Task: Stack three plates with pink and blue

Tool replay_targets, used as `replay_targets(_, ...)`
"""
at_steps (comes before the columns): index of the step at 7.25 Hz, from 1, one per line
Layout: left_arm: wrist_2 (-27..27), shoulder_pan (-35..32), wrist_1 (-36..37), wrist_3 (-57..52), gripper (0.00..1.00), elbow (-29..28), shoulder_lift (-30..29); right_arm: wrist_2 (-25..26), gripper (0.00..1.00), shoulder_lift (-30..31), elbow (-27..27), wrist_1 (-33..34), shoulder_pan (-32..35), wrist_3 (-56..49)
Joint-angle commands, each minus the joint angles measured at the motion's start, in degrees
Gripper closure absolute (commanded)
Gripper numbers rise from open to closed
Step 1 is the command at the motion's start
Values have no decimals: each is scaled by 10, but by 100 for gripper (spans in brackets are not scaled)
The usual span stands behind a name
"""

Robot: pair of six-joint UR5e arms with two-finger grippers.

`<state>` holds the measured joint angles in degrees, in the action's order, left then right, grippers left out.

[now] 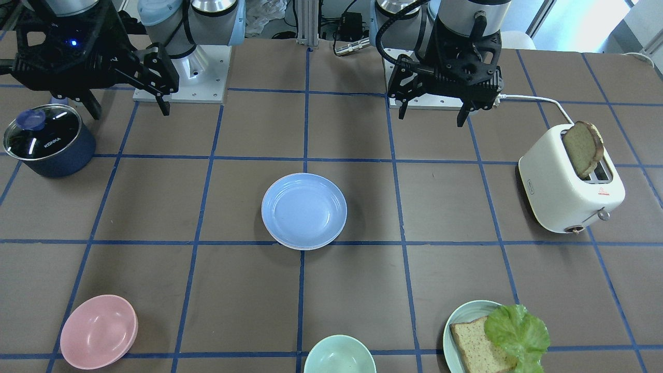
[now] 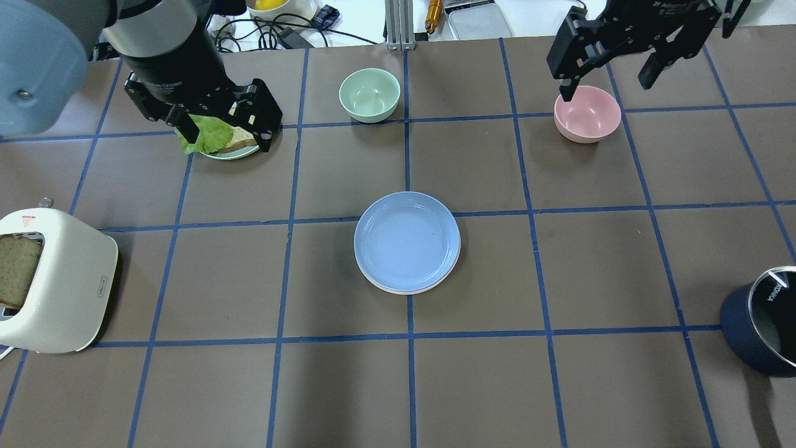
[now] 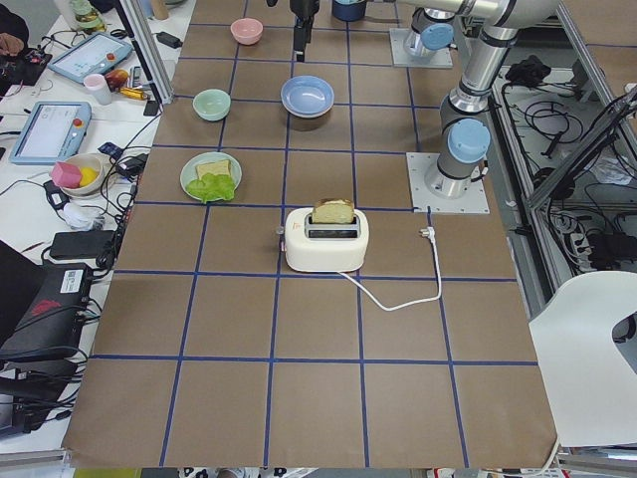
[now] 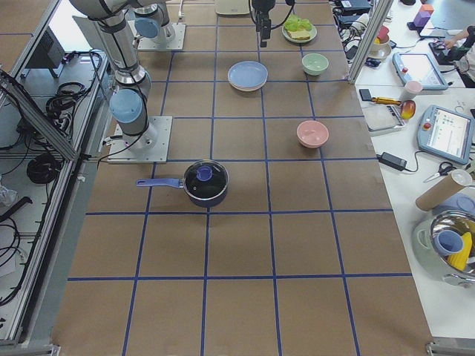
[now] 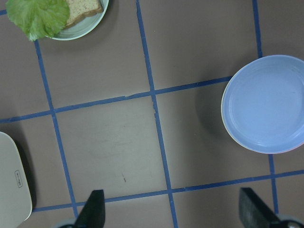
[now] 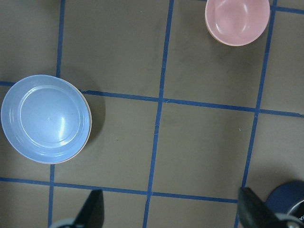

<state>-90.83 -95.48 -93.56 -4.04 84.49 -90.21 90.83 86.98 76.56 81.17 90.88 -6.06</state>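
Lying apart from left tool (image 1: 431, 115), right tool (image 1: 129, 110): plates (image 1: 304, 211).

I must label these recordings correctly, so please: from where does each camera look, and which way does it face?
Front-facing: across the table, facing the robot, steeply down; both arms, left fingers at view's right, right fingers at left.
Overhead: behind the robot, looking forward and down; both wrists.
Exterior left: table's end, toaster nearest; arms upper right.
Exterior right: opposite end, pot nearest; arms upper left.
Left wrist: straight down; its fingers at the bottom edge.
Right wrist: likewise.
Shared: all show the blue plate.
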Motion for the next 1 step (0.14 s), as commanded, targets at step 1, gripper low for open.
replay_targets(1,14,3,1,4,0,0,3,-5,0,-2,-3,0,1,0)
